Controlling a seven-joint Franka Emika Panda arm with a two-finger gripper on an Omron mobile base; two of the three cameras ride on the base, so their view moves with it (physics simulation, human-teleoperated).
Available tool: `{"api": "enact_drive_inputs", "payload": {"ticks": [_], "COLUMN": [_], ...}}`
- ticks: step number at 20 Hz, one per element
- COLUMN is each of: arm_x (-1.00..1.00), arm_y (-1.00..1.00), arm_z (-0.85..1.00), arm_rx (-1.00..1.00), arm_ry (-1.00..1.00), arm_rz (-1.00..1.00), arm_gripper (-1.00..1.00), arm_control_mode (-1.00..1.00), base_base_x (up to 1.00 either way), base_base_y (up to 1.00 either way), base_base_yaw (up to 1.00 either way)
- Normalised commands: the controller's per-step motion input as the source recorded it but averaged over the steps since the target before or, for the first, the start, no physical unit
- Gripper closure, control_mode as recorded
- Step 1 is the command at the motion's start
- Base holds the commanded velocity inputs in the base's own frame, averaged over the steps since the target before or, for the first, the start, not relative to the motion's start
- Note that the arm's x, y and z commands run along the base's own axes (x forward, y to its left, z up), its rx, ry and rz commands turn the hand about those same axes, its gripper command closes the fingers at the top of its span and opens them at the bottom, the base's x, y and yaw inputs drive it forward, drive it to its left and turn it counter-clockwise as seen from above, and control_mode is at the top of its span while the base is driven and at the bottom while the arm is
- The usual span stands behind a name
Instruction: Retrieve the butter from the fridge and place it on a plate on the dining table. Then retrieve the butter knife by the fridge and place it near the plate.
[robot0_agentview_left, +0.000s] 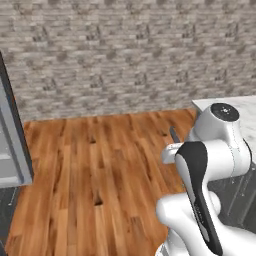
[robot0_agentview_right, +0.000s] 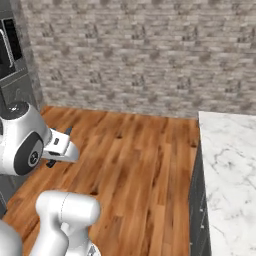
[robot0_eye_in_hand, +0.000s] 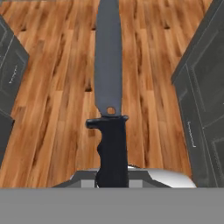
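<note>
The butter knife (robot0_eye_in_hand: 109, 87) points straight away from the hand in the hand view, grey blade ahead and black handle (robot0_eye_in_hand: 112, 148) running down into my gripper (robot0_eye_in_hand: 112, 177), which is shut on it. It hangs over the wooden floor. From the right base view the gripper (robot0_agentview_right: 61, 146) sits low at the left, with the dark blade tip (robot0_agentview_right: 68, 131) sticking up past it. The knife tip (robot0_agentview_left: 173, 134) also peeks out beside my arm in the left base view. The marble dining table (robot0_agentview_right: 230, 165) lies to the right. Butter and plate are out of view.
Wooden floor (robot0_agentview_left: 100, 160) runs to a grey brick wall (robot0_agentview_left: 130, 50). A tall grey panel (robot0_agentview_left: 12, 145) stands at the left edge; I cannot tell if it is the fridge. Dark cabinet fronts (robot0_eye_in_hand: 203, 92) flank the floor in the hand view.
</note>
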Motion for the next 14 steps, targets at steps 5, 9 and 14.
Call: {"api": "enact_drive_inputs", "payload": {"ticks": [5, 9, 14], "arm_x": [0.0, 0.0, 0.0], "arm_y": [0.0, 0.0, 0.0], "arm_z": [0.0, 0.0, 0.0], "arm_rx": [0.0, 0.0, 0.0], "arm_ry": [0.0, 0.0, 0.0], "arm_rz": [0.0, 0.0, 0.0], "arm_gripper": [1.0, 1.0, 1.0], "arm_control_mode": [1.0, 1.0, 1.0], "base_base_x": [1.0, 1.0, 1.0], "base_base_y": [-0.24, 0.0, 0.0], "base_base_yaw": [-0.13, -0.17, -0.14]}}
